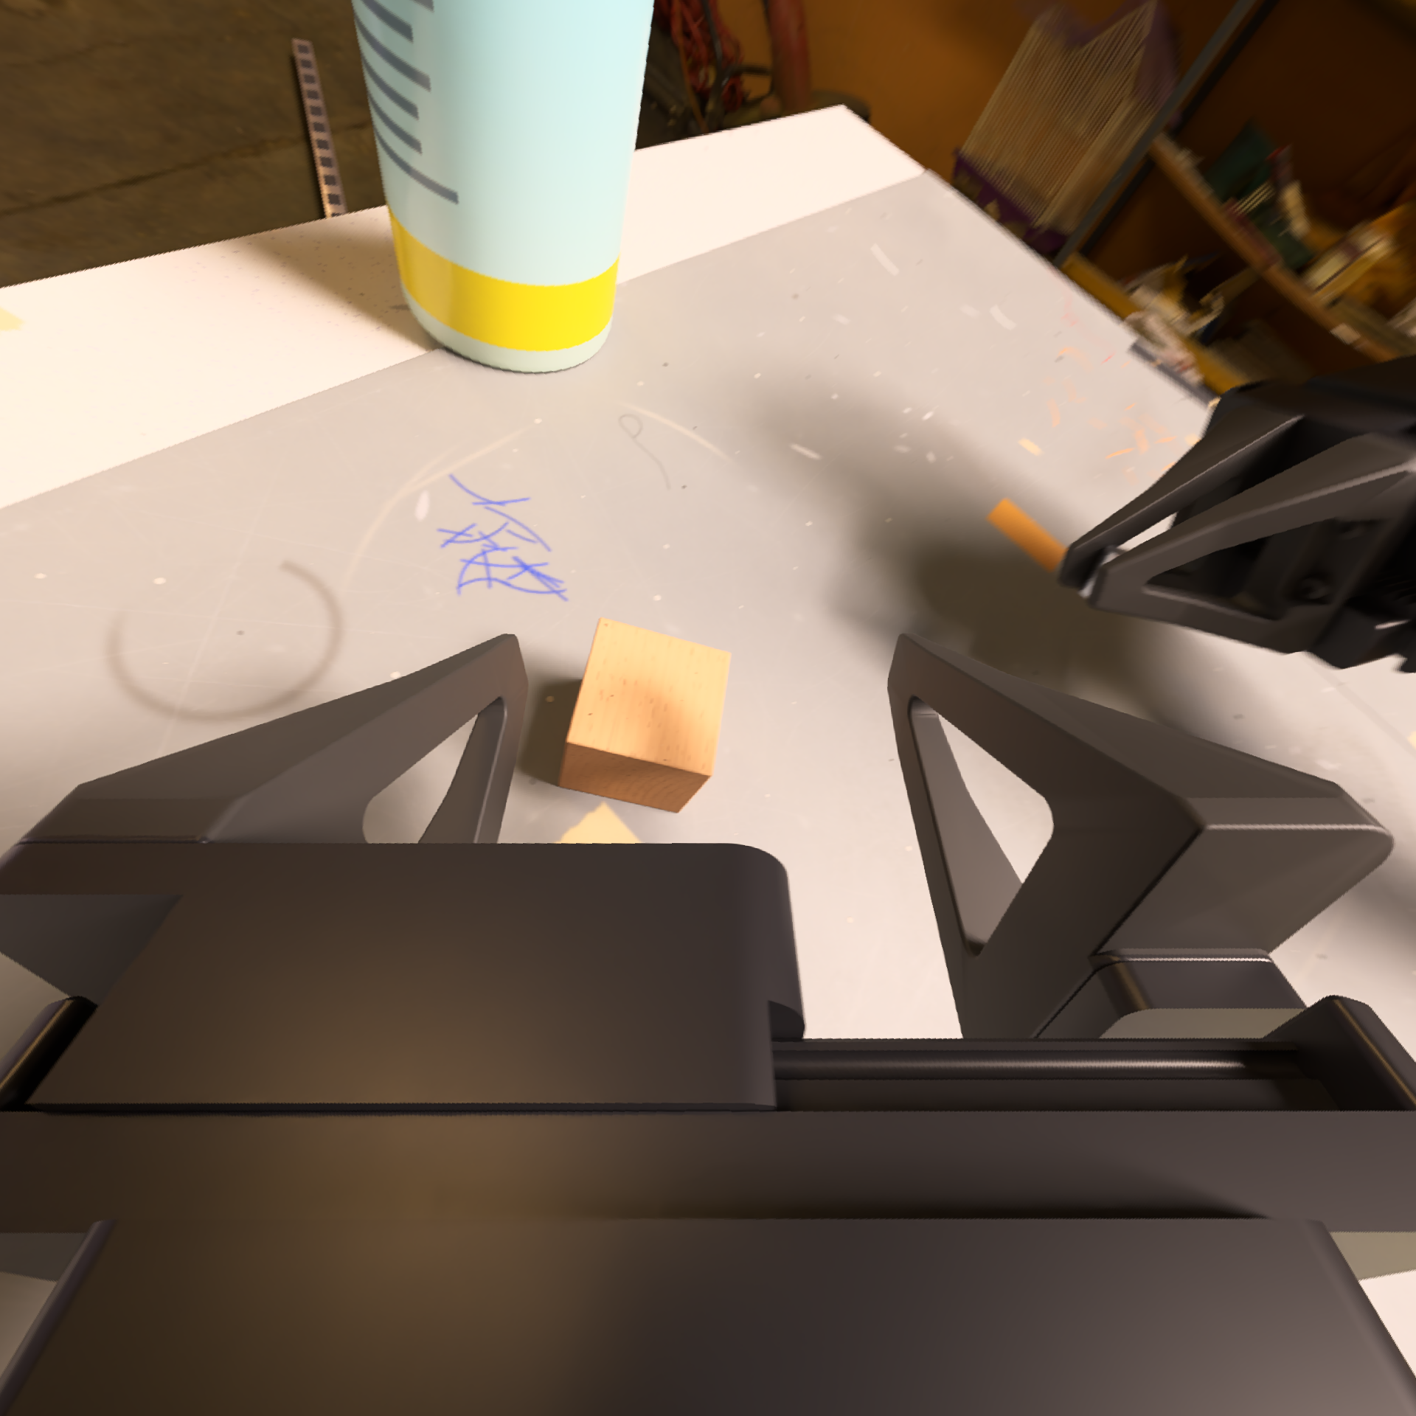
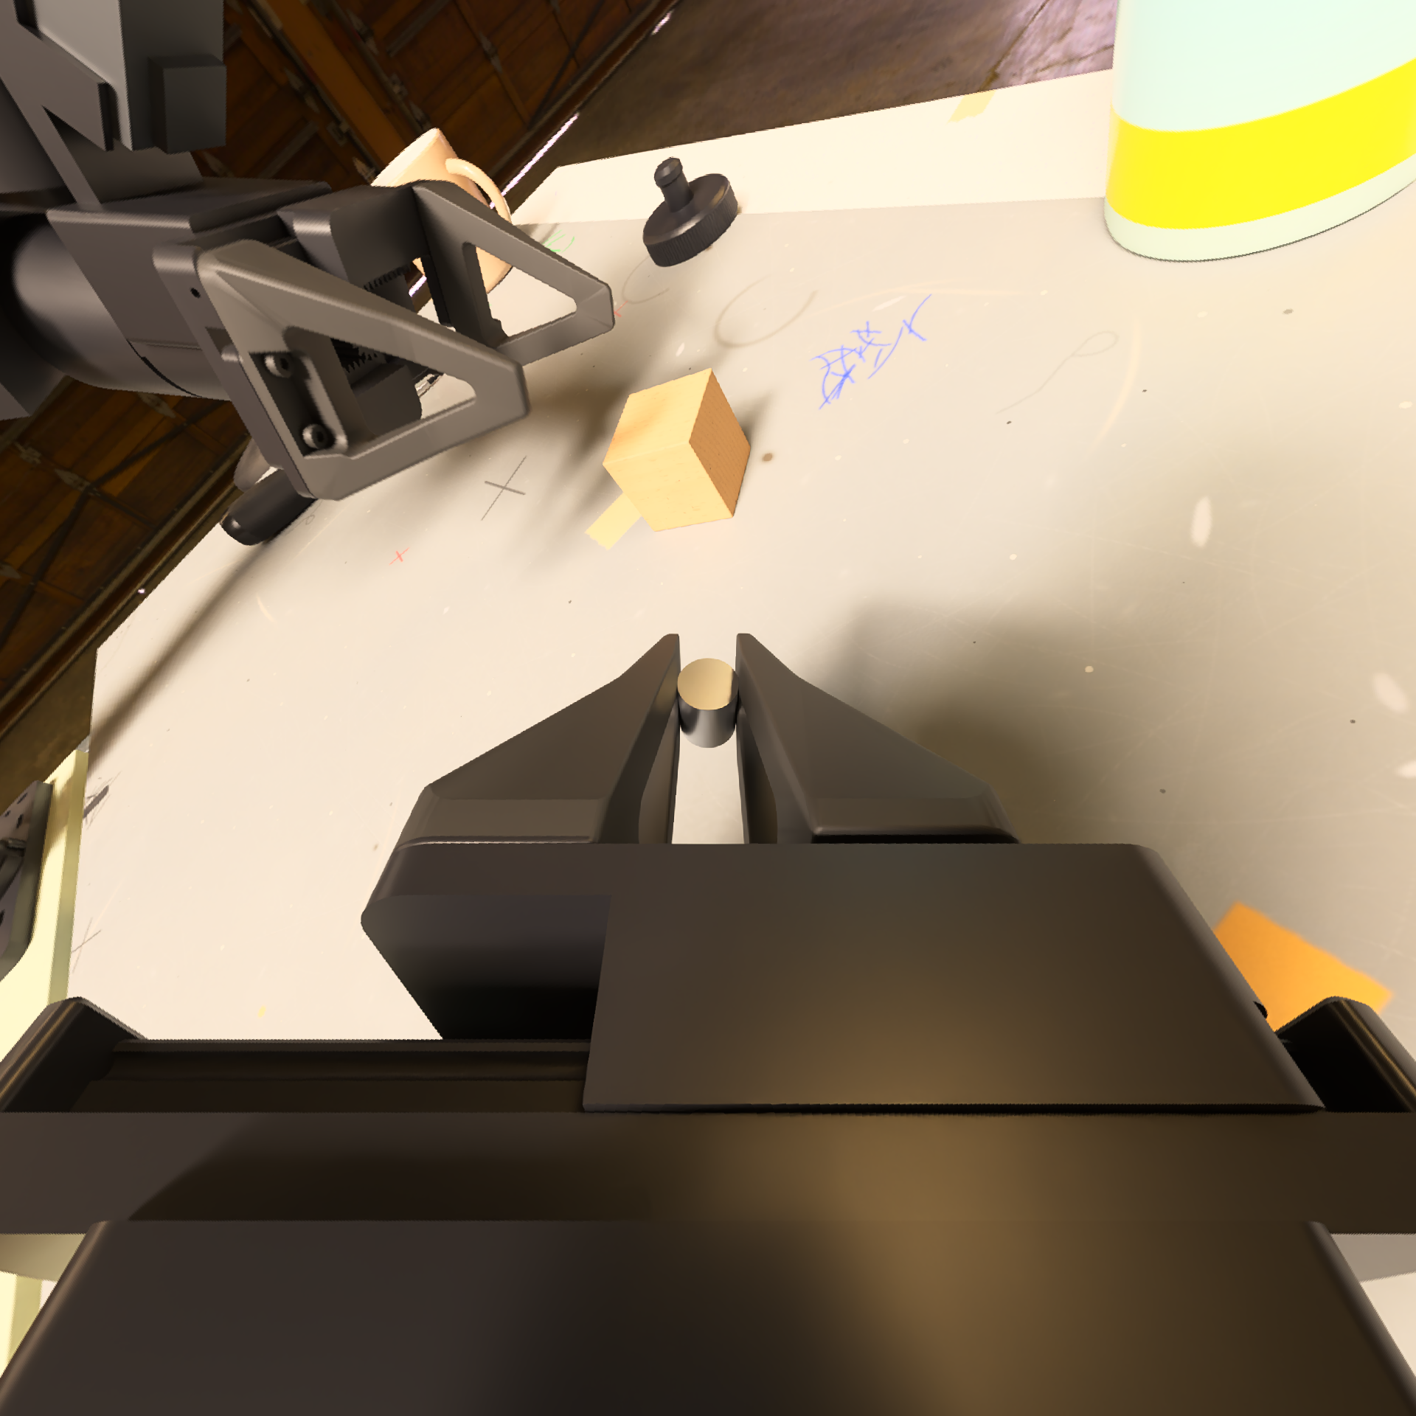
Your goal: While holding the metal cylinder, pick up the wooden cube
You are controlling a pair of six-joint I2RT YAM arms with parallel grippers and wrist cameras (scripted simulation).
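Gripping metal cylinder [image 2: 706, 701] w/ right gripper [image 2: 707, 651], wooden cube [image 1: 647, 712] untouched

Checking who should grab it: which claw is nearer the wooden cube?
Left. The left claw is open with the wooden cube ahead of its fingertips; the right claw sits farther back, shut on the metal cylinder.

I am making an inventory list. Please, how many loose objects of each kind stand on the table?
Wooden cube: 1
Metal cylinder, in the right pincer: 1
Pale blue tumbler with yellow band: 1
Black knob: 1
Cream mug: 1
Black-handled object: 1
Total: 6
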